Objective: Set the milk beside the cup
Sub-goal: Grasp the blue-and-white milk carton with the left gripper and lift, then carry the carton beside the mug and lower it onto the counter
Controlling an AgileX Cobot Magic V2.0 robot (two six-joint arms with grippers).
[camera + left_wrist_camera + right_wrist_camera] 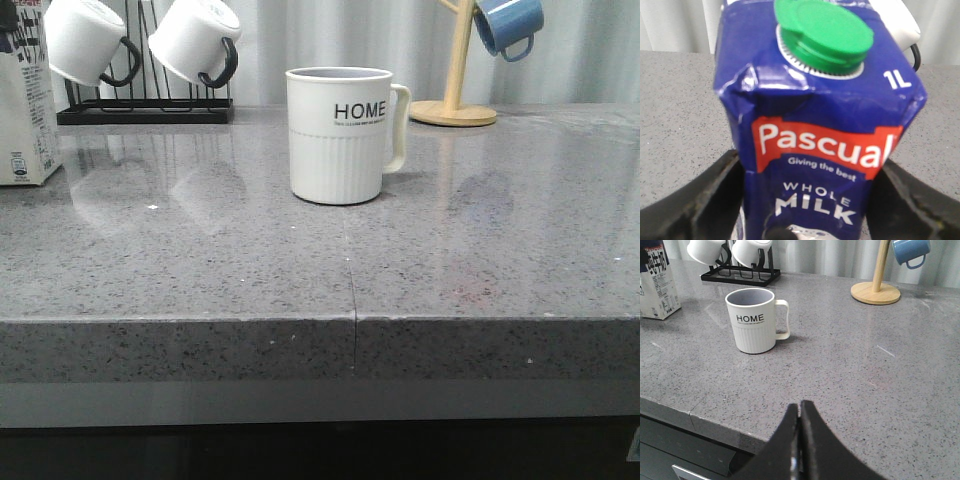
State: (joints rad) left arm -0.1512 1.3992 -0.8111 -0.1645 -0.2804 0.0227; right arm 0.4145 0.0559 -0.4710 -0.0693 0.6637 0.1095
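A: What was seen closest to the cameras?

B: The right gripper (799,412) was seen high over the front of the counter (480,270), its fingers pressed together and nothing held. In the left wrist view, the left gripper (807,200) was spread wide, with the milk (815,130) standing between the fingers; whether the pads already touched the carton could not be told.

A: And further back?

B: The cup (340,135) was placed in the middle of the counter, upright, the handle to the right. The milk was found at the far left edge, well apart from the cup. Behind, two small white mugs (195,40) on a black rack (145,110) and a blue mug (508,25) on a wooden stand (455,100) were seen.

A: How much was done?

B: Almost nothing, it was judged. The carton was not yet lifted; grasping, carrying and setting down beside the cup were left
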